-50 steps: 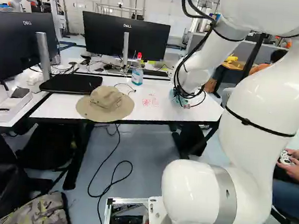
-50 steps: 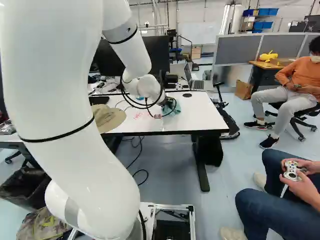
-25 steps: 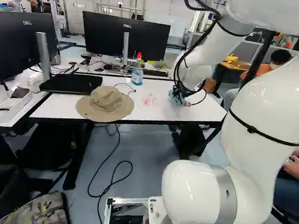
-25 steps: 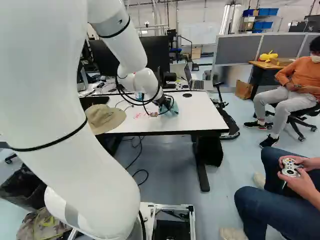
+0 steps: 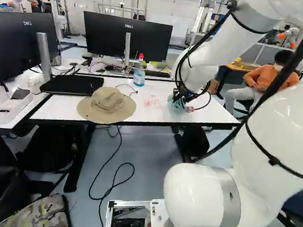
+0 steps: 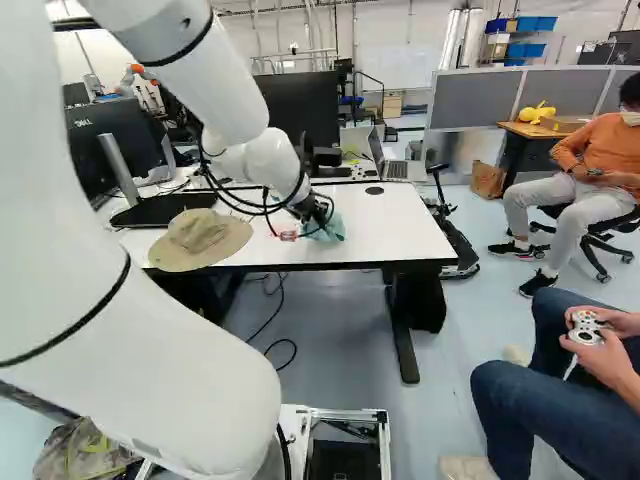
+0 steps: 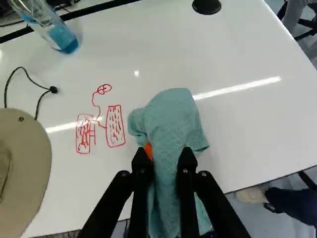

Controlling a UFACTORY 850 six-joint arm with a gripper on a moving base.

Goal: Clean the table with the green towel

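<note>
White tabletop (image 7: 247,124): red drawing (image 7: 115,126) beside gripper (image 7: 169,157) | Grip: clamped on green towel (image 7: 171,116) | Risk: bunching may cause patchy wiping; overlong stroke may shove hat (image 7: 27,163)

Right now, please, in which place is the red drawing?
The red drawing is on the white table, between the tan hat and the green towel in the gripper, near the middle of the left base view.

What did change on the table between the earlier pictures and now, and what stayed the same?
The end effector and the green towel it grips have moved together a little toward the base and toward the red drawing. The hat, bottle and red drawing stayed as they were; the base has not moved.
</note>
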